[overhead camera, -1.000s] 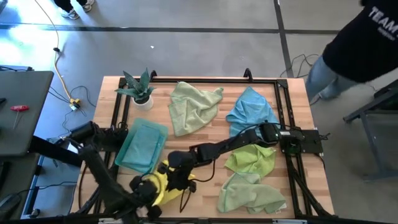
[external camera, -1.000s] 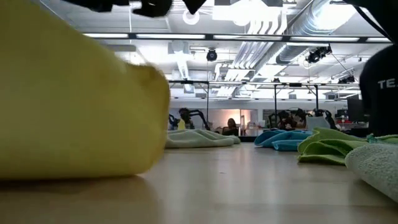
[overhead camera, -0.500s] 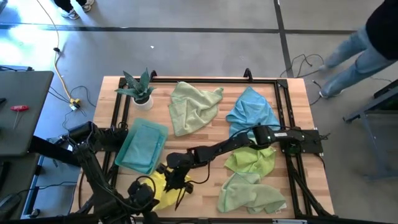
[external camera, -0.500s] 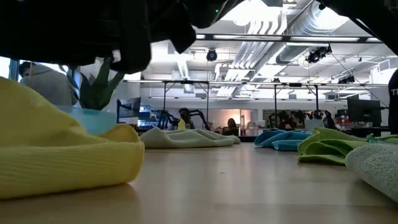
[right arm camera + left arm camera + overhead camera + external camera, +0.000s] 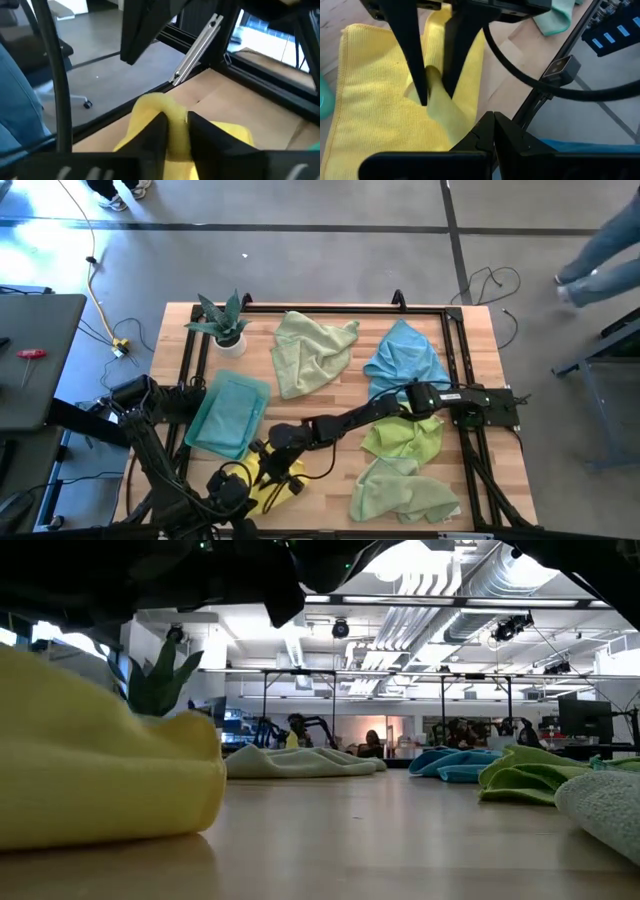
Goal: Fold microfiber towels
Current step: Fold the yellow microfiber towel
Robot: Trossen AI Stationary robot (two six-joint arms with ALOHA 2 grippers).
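Moved: compared with a second ago, the bright yellow ribbed microfiber towel (image 5: 284, 484) has sunk from a tall bunch to a lower heap, so the plant now shows over it in the low view. The person (image 5: 600, 250) has walked off towards the room's far right corner.
Right gripper (image 5: 268, 462): reaching in from the right side, it is opening around a raised fold of the yellow towel. Its two dark fingers (image 5: 415, 65) stand on either side of that ridge, with cloth filling the gap between them.
Left gripper (image 5: 493, 120): its tips are pressed together just beside the right gripper, at the towel's near edge. I cannot tell whether any cloth is caught in them.
Yellow towel: it lies on the wooden table (image 5: 300, 410) directly under both grippers, mostly flat except for the raised ridge.
Folded teal microfiber towel (image 5: 228, 415): a flat rectangle just beyond the left gripper, apart from the yellow one.
Pale green crumpled microfiber towel (image 5: 312, 352): well beyond the right gripper, towards the far edge.
Sky blue crumpled microfiber towel (image 5: 405, 355): far off, beside the right arm's elbow.
Lime green crumpled microfiber towel (image 5: 405, 438): behind the right gripper, along its arm.
Second pale green rumpled microfiber towel (image 5: 400, 492): near the front edge, well to the side of the right gripper.
Small spiky green potted plant (image 5: 225, 325): at the far left corner, well beyond the left gripper.
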